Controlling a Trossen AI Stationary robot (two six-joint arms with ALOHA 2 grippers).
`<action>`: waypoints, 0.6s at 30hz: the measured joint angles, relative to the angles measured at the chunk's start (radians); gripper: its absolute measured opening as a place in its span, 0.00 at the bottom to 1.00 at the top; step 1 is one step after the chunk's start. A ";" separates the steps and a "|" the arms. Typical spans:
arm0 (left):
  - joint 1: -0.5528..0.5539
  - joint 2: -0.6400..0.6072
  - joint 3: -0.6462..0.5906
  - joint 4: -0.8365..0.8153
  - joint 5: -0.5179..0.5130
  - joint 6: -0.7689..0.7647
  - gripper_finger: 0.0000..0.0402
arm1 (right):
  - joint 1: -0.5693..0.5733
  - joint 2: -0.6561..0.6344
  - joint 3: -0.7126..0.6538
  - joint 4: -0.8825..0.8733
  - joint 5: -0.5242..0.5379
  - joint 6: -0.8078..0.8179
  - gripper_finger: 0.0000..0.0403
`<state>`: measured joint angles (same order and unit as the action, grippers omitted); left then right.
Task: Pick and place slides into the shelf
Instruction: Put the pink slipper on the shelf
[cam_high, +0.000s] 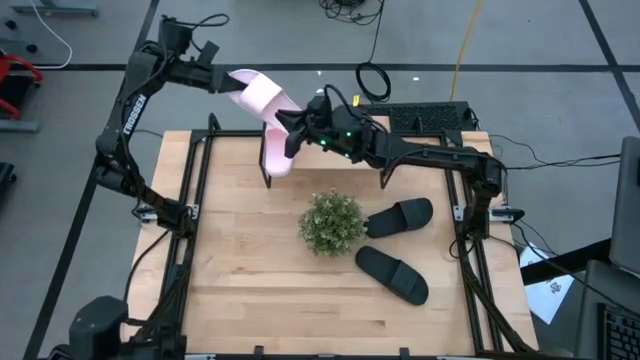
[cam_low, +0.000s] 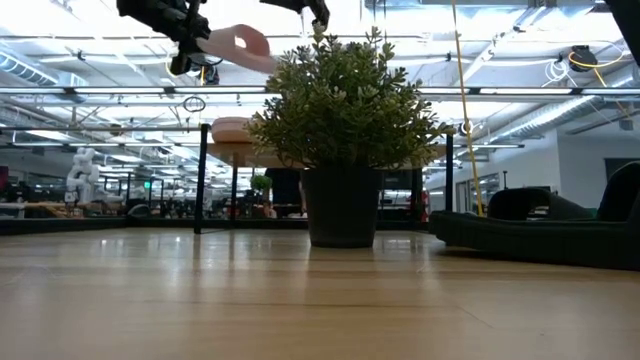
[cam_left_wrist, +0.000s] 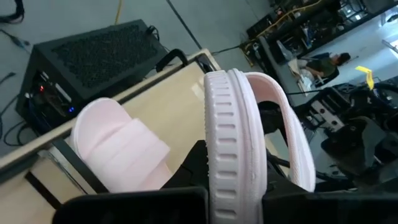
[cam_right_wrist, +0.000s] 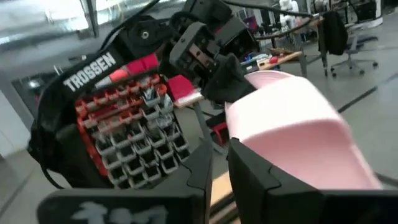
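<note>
My left gripper (cam_high: 228, 80) is shut on one pale pink slide (cam_high: 258, 93), held in the air over the table's far left edge. The slide's ribbed sole edge (cam_left_wrist: 230, 143) fills the left wrist view. The second pink slide (cam_high: 278, 152) lies flat on the shelf (cam_low: 225, 150) at the far edge. My right gripper (cam_high: 293, 132) hovers slightly open above it, beside the held slide's free end (cam_right_wrist: 298, 137). Both black slides (cam_high: 400, 217) (cam_high: 392, 273) lie on the table to the right of the plant. My left gripper pinches the pink slide at the end of its sole (cam_right_wrist: 239, 93), coming roughly level from the table's left. The slide is lifted clear and turned on its side, its strap (cam_left_wrist: 283, 118) to one side and the rest reaching toward my right gripper. My right gripper: whether it touches the held slide, I cannot tell.
A bushy green plant in a dark pot (cam_high: 332, 222) stands mid-table, in front of the shelf in the low view (cam_low: 345, 120). A black metal frame (cam_high: 190, 200) runs along the table's edges. There is bare wood on the near half of the table (cam_high: 270, 300).
</note>
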<state>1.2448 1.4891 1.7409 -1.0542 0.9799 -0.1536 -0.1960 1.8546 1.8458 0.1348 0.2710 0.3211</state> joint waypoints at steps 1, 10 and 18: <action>0.001 0.000 0.000 -0.001 0.006 0.002 0.05 | -0.001 -0.011 0.000 -0.023 0.000 -0.022 0.11; -0.019 0.000 0.000 -0.032 0.046 0.019 0.05 | 0.003 -0.137 0.001 -0.298 -0.159 -0.433 0.11; -0.123 0.000 0.001 -0.060 0.048 0.018 0.05 | 0.046 -0.163 0.001 -0.443 -0.295 -0.737 0.11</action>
<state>1.1215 1.4895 1.7420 -1.1142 1.0283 -0.1360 -0.1496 1.6921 1.8467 -0.3080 -0.0244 -0.4160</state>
